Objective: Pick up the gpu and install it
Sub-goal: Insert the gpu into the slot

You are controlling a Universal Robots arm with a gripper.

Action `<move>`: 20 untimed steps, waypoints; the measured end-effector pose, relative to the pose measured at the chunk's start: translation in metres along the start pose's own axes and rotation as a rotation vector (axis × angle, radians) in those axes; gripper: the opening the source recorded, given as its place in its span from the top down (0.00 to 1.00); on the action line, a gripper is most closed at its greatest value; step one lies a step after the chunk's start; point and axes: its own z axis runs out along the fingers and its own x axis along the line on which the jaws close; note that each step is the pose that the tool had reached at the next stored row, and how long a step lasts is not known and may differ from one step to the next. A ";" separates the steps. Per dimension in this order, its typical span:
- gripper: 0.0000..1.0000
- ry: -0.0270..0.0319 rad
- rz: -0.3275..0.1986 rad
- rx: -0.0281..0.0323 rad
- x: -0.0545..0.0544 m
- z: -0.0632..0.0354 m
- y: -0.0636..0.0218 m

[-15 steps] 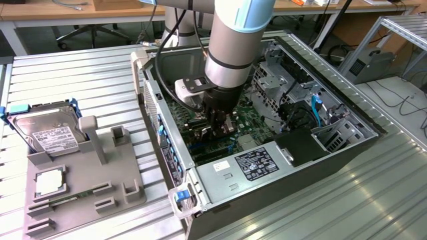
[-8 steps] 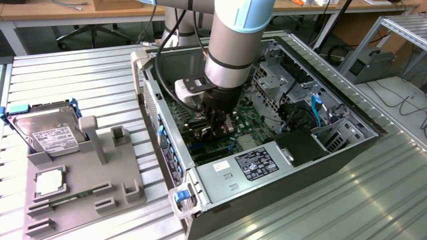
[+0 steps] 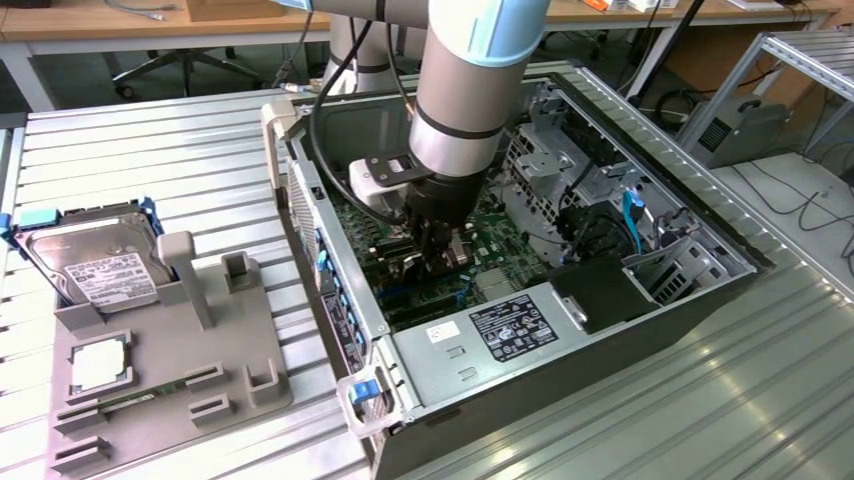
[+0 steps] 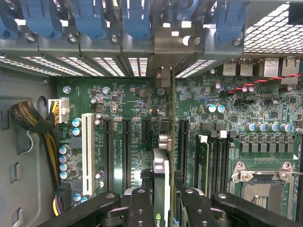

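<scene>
One graphics card (image 4: 161,165), clamped edge-on in the closed claw (image 3: 435,258), hangs mid-frame inside the open computer case (image 3: 304,185), held upright, apparently to meet a slot on the green board (image 4: 128,101).

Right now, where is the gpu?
The gpu stands on edge, clamped in the gripper, over the green motherboard among its black slots, inside the open computer case at the exterior view's centre.

Hard drive (image 3: 96,262): upright in stand (image 3: 227,385), nine o'clock of exterior view
Processor chip (image 3: 100,365): flat, six o'clock from drive
Stand: gray, on ribbed table (image 3: 160,160)
</scene>
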 end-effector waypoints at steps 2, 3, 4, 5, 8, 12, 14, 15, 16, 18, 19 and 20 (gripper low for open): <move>0.73 0.0000 0.000 0.0000 0.000 0.0000 0.0000; 0.73 0.0000 0.001 0.0000 0.000 0.0000 0.0000; 0.73 0.0000 0.003 0.0001 0.000 0.0000 0.0000; 0.73 0.0000 0.006 0.0001 0.000 0.0000 0.0000; 0.73 0.0000 0.008 0.0002 0.000 0.0000 0.0000; 0.73 0.0001 0.008 0.0002 0.000 0.0004 0.0000; 0.73 0.0000 0.008 0.0002 0.000 0.0004 0.0000; 0.73 0.0000 0.008 0.0002 0.000 0.0004 0.0000; 0.73 0.0000 0.008 0.0002 0.000 0.0004 0.0000; 0.73 0.0000 0.008 0.0002 0.000 0.0004 0.0000; 0.73 -0.0001 0.008 0.0002 0.000 0.0005 0.0000; 0.73 0.0000 0.008 0.0002 0.000 0.0004 0.0000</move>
